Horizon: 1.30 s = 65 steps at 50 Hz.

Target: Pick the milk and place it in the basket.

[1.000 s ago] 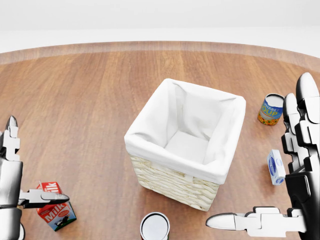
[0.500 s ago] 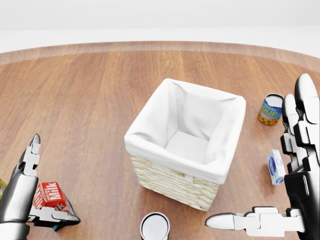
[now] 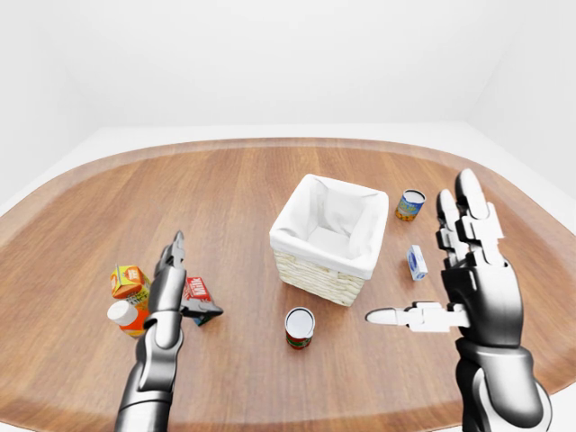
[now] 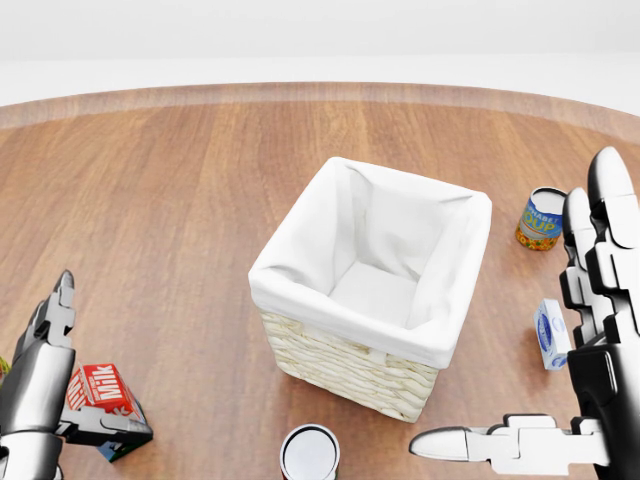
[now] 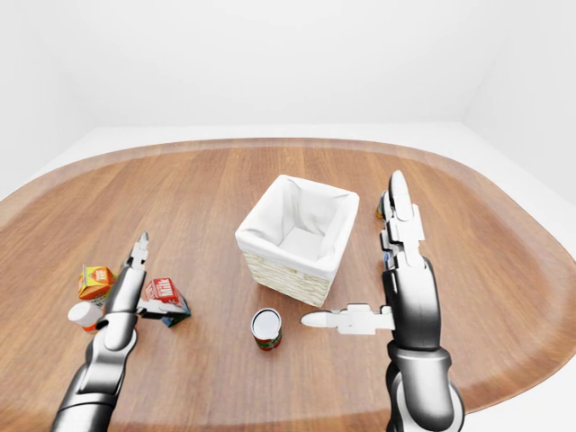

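The left hand [image 4: 40,385] sits against the milk carton [image 4: 98,392] at the lower left of the head view. Its long fingers [image 4: 52,318] point up along the carton's left side and its thumb crosses the carton's lower edge on the right. A second ago those fingers stood upright well left of the carton with the thumb laid across its top. Half a second ago the hand had tilted in beside it, and now the carton rests tilted between fingers and thumb. The grasp looks partly closed, though I cannot tell whether the fingers truly pinch the carton or merely bracket it. The carton itself appears to have shifted left and rotated, so the hand is already moving it. That suggests the pick is under way but the lift is not yet done.

The wicker basket [image 4: 340,365] with its white cloth liner stands well to the right of the thumb, empty. A tin can [image 3: 300,326] stands between the carton and the right hand [image 3: 468,279]. That hand holds nothing, fingers spread straight up and thumb pointing left. An orange carton [image 3: 129,282] and a white-capped bottle [image 3: 126,317] stand just left of the left hand's fingers. A soup can [image 4: 541,220] and a small blue-and-white box [image 4: 551,334] lie beside the right hand's fingers.
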Tool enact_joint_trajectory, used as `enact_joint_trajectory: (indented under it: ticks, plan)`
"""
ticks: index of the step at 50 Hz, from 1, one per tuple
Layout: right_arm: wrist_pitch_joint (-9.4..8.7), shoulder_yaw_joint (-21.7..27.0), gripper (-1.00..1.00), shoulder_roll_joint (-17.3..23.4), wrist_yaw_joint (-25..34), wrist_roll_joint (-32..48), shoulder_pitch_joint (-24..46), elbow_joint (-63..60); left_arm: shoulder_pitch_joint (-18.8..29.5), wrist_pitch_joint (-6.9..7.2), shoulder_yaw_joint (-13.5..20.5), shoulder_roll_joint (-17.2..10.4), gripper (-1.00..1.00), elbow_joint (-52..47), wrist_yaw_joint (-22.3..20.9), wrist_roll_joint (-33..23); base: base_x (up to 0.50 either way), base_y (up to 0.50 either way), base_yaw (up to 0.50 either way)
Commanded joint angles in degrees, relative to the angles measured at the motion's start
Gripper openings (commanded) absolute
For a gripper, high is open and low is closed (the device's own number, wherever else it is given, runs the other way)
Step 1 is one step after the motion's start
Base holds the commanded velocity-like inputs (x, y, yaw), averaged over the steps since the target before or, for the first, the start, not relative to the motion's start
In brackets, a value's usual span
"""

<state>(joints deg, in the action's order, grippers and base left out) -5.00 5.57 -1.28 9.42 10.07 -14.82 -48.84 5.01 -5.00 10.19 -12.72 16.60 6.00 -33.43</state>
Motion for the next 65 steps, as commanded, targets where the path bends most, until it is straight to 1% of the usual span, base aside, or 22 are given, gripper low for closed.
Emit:
enact_joint_trajectory:
  ticks: [1,8,13,18,24,28,31,36,37,38,40,41,42,55,61,65]
  plan:
    - [0.0,0.1,1.0,0.0,0.0,0.0,0.1,-0.2,1.3,0.0,-0.9,-0.6,1.0,4.1,2.4,-1.0,0.0,0.0,0.0]
    - [0.0,0.1,1.0,-0.1,0.0,-0.1,0.0,-0.4,2.5,0.0,-1.2,-1.0,1.0,6.7,3.1,-0.7,0.0,0.0,0.0]
    - [0.0,0.1,1.0,0.0,-0.1,-0.1,0.0,-0.2,6.0,0.0,-2.0,-2.1,1.0,14.8,5.9,-1.1,0.0,0.0,0.0]
    - [0.0,0.0,1.0,0.0,-0.1,0.1,0.0,-0.3,8.3,0.0,-2.7,-3.1,1.0,19.8,7.8,-1.1,0.0,0.0,0.0]
    - [0.0,0.0,1.0,0.0,-0.2,0.1,0.0,0.0,13.0,0.0,-3.8,-4.7,1.0,30.1,11.6,-1.2,0.0,0.0,0.0]
    - [0.06,-0.1,1.0,0.0,-0.1,0.1,-0.2,-0.1,14.9,0.0,-4.5,-5.2,1.0,34.4,13.4,-1.3,0.0,0.0,0.0]
    - [0.0,-0.1,1.0,0.0,0.1,-0.3,-0.2,-0.1,19.1,0.0,-5.0,-5.8,1.0,43.0,16.1,-0.7,0.0,0.0,0.0]
    - [0.0,0.2,1.0,0.0,0.1,-0.4,-0.1,-0.2,22.5,0.0,-6.9,-6.6,1.0,51.9,19.7,-1.5,0.0,0.0,0.0]
    - [0.0,0.2,1.0,-0.1,0.1,-0.4,-0.1,-0.2,22.6,0.0,-7.1,-6.7,1.0,52.5,19.5,-1.2,0.0,0.0,0.0]
    - [0.0,0.2,1.0,-0.1,0.0,-0.4,-0.1,-0.2,22.5,0.0,-6.9,-6.6,1.0,53.1,17.2,0.1,0.0,0.0,0.0]
    - [0.0,0.2,1.0,-0.1,0.0,-0.4,0.0,-0.3,22.7,0.0,-6.7,-6.5,1.0,53.5,15.8,1.2,0.0,0.0,0.0]
    - [0.0,0.3,1.0,-0.1,0.0,-0.4,0.0,-0.4,23.2,0.0,-6.7,-6.5,-0.4,54.0,15.5,1.7,0.0,0.0,0.0]
    - [0.0,0.3,1.0,-0.1,0.0,-0.5,-0.1,-0.5,23.3,0.0,-6.6,-6.5,-1.0,54.2,14.7,2.2,0.0,0.0,0.0]
    - [0.0,0.9,1.0,-0.2,-0.3,-0.8,0.4,-0.5,23.0,0.0,-7.6,-6.4,-1.0,54.0,15.6,1.2,0.0,0.0,0.0]
    - [0.0,1.0,1.0,-0.2,-0.3,-0.9,0.5,-0.8,22.7,0.0,-7.5,-6.3,-1.0,52.9,14.9,1.2,0.0,0.0,0.0]
    - [0.0,0.9,1.0,-0.2,-0.3,-0.9,0.4,-0.9,22.7,0.0,-7.0,-6.6,-1.0,51.1,13.7,1.8,0.0,0.0,0.0]
